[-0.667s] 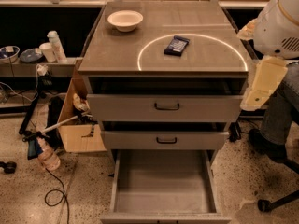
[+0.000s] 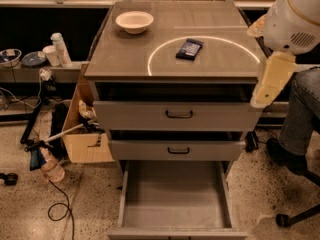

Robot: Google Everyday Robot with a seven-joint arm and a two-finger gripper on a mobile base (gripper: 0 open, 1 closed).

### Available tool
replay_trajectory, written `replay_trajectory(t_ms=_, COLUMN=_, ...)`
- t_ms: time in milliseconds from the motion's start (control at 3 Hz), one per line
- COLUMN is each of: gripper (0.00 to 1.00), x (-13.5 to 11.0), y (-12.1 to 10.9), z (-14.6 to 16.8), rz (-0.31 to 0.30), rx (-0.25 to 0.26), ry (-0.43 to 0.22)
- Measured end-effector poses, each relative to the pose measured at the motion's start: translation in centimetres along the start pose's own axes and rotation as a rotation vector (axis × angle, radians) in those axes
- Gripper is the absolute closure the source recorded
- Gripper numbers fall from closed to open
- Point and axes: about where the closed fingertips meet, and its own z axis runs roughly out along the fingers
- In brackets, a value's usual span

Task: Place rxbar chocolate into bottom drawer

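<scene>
Bar [image 2: 189, 49]: lying flat on the table [image 2: 120, 59], right of its middle, inside a pale ring [image 2: 150, 59] marked on the top.
Bowl [image 2: 134, 21]: sitting at the table's far left.
Bottom drawer [image 2: 175, 194]: standing pulled out under the table's front, bare grey floor showing.
My hand [image 2: 270, 81]: hanging beside the table's right front corner, pointing down, well apart from the bar; it is wide open.

My gripper [image 2: 270, 80] hangs at three o'clock, pointing down toward six, just under my white wrist housing [image 2: 295, 19] at two o'clock.
</scene>
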Motion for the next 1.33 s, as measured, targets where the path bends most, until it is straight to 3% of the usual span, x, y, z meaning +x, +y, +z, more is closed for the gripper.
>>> replay_trajectory(t_ms=333, gripper=0.0, x=-0.6, y=-2.0, z=0.9, rz=-0.019, rx=-0.005, ry=-0.004)
replay_trajectory(t_ms=1333, gripper=0.0, x=-1.4, y=-5.1, z=0.9, rz=-0.014, rx=-0.073, ry=-0.186)
